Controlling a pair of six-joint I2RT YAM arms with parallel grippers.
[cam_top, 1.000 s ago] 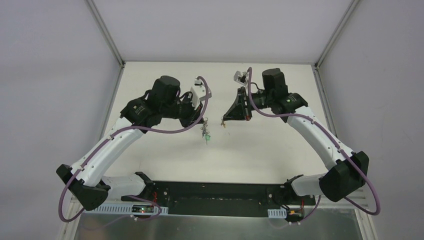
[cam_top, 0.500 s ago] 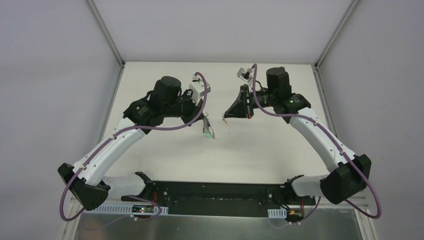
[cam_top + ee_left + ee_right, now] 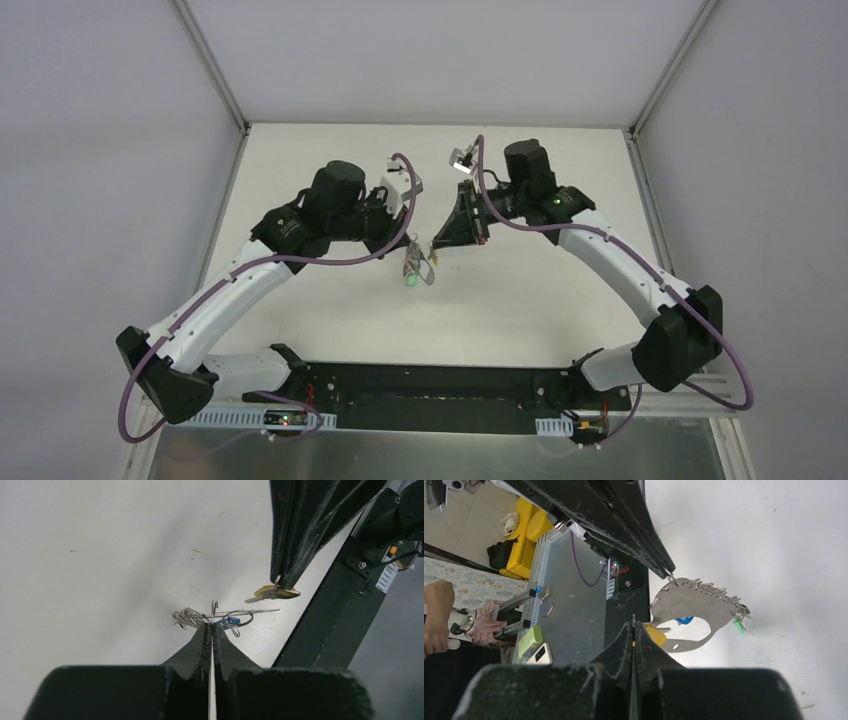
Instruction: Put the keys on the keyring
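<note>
My left gripper (image 3: 408,245) is shut on the pale silver keyring (image 3: 412,266), which hangs below it with small keys. In the left wrist view the keyring (image 3: 214,609) is edge-on between the shut jaws (image 3: 212,626), with small rings and a blue key (image 3: 230,622) beside it. My right gripper (image 3: 436,246) is shut on the yellow key (image 3: 274,592) and holds it just right of the keyring. In the right wrist view the yellow key head (image 3: 655,634) sits at the shut jaws (image 3: 633,625), close to the keyring (image 3: 694,607), which carries a blue key (image 3: 684,620) and a green key (image 3: 738,624).
The white table (image 3: 330,300) has metal frame posts at its back corners. The black base rail (image 3: 430,385) runs along the near edge. Off the table, the right wrist view shows a phone (image 3: 540,654) and a green box (image 3: 529,639).
My right arm has moved left, bringing the yellow key close to the keyring. My left gripper shifted slightly and the keyring with its keys swung.
</note>
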